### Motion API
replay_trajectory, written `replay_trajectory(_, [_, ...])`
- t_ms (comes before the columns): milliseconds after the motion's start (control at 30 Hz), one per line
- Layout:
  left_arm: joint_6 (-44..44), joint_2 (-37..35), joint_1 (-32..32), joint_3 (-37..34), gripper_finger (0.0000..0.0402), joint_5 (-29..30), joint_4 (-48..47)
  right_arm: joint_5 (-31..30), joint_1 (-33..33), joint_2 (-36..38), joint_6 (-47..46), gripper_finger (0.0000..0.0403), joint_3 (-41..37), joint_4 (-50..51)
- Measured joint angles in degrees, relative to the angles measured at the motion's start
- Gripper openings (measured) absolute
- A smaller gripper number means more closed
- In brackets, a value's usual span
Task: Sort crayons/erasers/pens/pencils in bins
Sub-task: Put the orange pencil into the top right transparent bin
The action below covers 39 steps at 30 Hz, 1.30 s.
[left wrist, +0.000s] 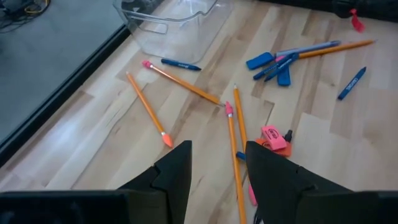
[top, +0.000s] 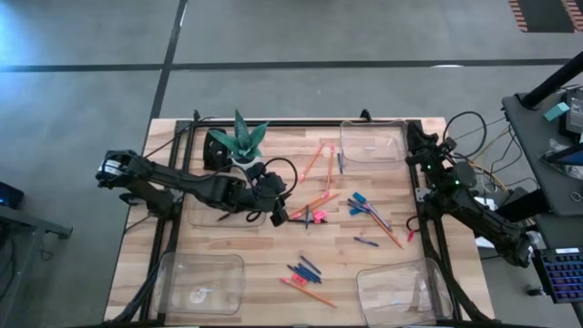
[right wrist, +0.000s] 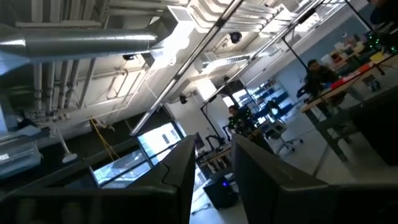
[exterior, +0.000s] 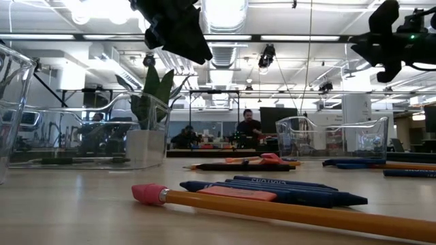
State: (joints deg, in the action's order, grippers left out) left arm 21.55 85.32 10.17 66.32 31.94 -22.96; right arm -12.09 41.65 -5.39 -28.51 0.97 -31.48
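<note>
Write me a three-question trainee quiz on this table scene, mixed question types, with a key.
1. True or false: the left gripper is holding a pencil.
2. Which stands beside the plant? A) the far-left bin B) the far-right bin C) the laptop
3. Fill in: in the left wrist view, the pink eraser lies on the bare ____, not in a bin.

Key
1. False: its fingers are apart with nothing between them, above the pencils.
2. A
3. Table. The right gripper waits raised at the far right edge.
</note>
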Motion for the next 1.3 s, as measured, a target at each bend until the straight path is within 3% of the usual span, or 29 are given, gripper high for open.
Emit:
replay_trajectory(200, [-1.08, 0.0, -0.04, 0.0, 0.0137, 0.05, -0.04, -1.34, -0.02, 0.0, 1.3, 0.0095, 0.0, 2.3])
replay_trajectory(333, [-1.1, 0.0, -0.04, -0.07, 0.0137, 0.06, -0.41, 4.11, -0.1, -0.04, 1.03, 0.0095, 0.0, 8.29])
replay_trajectory(667, [-1.43, -0.02, -1.09, -0.07, 0.0137, 0.07, -0.34, 15.48, -0.13, -1.45, 1.01, 0.0095, 0.88, 10.78])
replay_trajectory(1300, [-1.32, -0.02, -1.57, -0.07, 0.0137, 0.05, -0.66, 21.36, -0.45, -20.71, 6.93, 0.0096, 17.98, 29.97])
